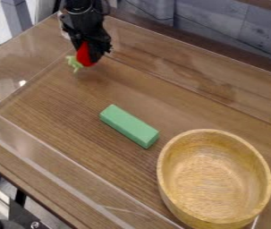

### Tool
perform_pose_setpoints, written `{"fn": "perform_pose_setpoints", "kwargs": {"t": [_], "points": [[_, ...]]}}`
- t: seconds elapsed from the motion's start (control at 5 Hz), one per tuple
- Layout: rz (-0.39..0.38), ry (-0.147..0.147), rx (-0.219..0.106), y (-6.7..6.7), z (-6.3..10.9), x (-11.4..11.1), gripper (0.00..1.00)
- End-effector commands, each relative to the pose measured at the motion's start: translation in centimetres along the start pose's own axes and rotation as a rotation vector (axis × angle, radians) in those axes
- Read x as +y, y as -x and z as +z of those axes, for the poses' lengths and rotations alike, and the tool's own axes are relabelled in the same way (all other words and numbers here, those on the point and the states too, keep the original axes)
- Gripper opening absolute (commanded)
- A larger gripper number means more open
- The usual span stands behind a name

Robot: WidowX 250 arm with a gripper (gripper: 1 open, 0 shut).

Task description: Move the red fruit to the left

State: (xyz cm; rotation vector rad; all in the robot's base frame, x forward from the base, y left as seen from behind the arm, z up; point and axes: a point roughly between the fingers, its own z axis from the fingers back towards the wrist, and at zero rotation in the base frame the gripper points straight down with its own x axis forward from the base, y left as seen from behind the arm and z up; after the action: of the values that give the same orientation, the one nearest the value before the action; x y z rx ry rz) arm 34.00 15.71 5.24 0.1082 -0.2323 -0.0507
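Observation:
The red fruit (85, 55) is small and round, with a green leafy end (73, 63) poking out to its left. It sits at the far left of the wooden table, between the black fingers of my gripper (89, 58). The gripper comes down steeply from above and is shut on the fruit. The fruit looks raised slightly off the tabletop. The fingers hide part of it.
A green rectangular block (129, 125) lies near the middle of the table. A large wooden bowl (164, 174) stands at the front right. Clear plastic walls (6, 85) ring the tabletop, and one runs close to the fruit's left.

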Motion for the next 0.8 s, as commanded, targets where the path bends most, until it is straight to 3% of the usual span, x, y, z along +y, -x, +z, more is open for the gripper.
{"fn": "perform_pose_setpoints", "kwargs": {"t": [0.0, 0.4, 0.6], "points": [[0.085, -0.056, -0.036, -0.5, 1.7, 2.5, 0.00], [0.071, -0.057, -0.029, -0.4, 4.3, 4.6, 0.00], [0.047, -0.047, -0.019, -0.4, 2.9, 5.3, 0.00]]}}
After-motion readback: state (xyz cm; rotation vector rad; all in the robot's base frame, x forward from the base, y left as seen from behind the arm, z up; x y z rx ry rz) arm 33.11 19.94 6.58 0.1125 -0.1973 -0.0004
